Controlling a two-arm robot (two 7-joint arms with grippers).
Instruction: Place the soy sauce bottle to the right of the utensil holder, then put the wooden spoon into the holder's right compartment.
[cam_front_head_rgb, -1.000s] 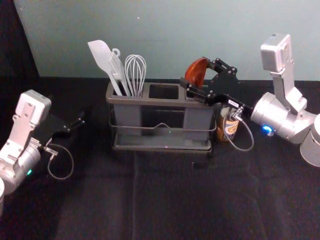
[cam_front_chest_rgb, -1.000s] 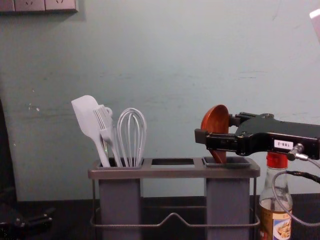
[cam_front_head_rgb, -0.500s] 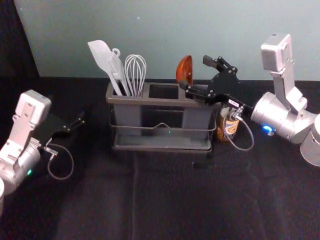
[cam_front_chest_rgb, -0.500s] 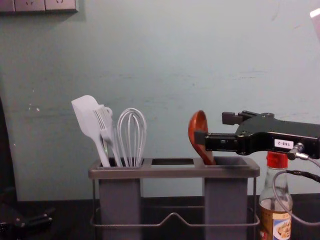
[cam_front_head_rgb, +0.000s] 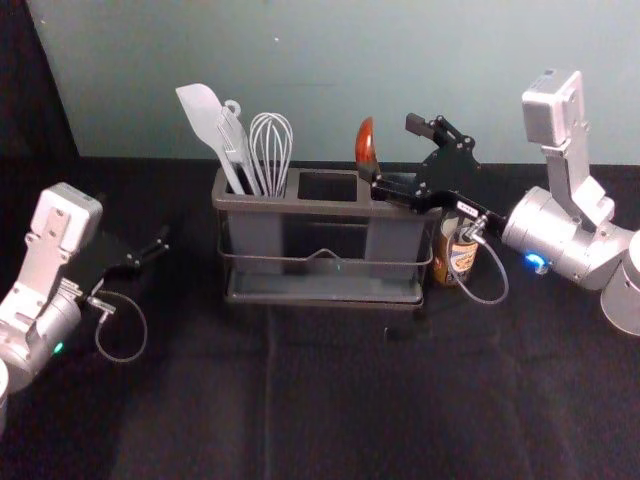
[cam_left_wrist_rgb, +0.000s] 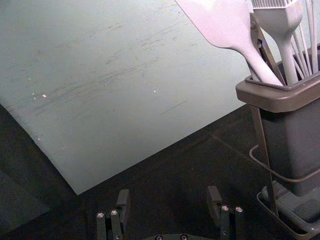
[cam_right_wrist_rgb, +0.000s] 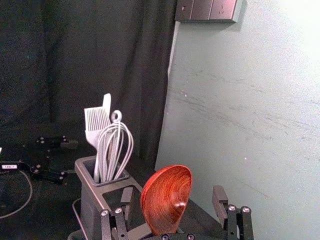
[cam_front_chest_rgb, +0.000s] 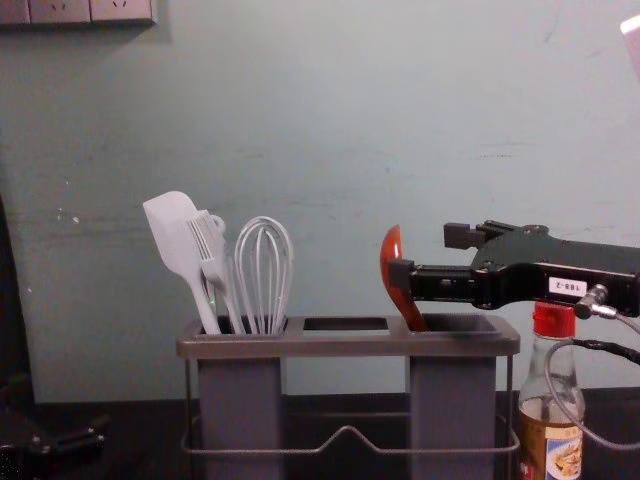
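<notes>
In the head view my right gripper (cam_front_head_rgb: 392, 152) is open at the holder's right end; the right wrist view shows the gripper (cam_right_wrist_rgb: 172, 202) with the spoon's bowl between its separated fingers. The wooden spoon (cam_front_chest_rgb: 396, 275) stands in the right compartment of the utensil holder (cam_front_chest_rgb: 345, 344), bowl up, leaning left. The soy sauce bottle (cam_front_chest_rgb: 550, 425), red-capped, stands upright just right of the holder, partly behind the right gripper's cable. My left gripper (cam_front_head_rgb: 160, 245) is parked open at the left; its fingers are apart in the left wrist view, the gripper (cam_left_wrist_rgb: 168, 200) holding nothing.
A white spatula (cam_front_chest_rgb: 175, 235), a brush (cam_front_chest_rgb: 212, 245) and a whisk (cam_front_chest_rgb: 264, 270) stand in the holder's left compartment. The middle compartment (cam_front_chest_rgb: 345, 323) lies between the two outer ones. A wall (cam_front_head_rgb: 330, 70) rises behind the black-covered table (cam_front_head_rgb: 330, 400).
My right gripper has opened and let go of the spoon. The spoon's bowl has tipped left and turned, showing narrower. The left arm and the bottle have stayed put.
</notes>
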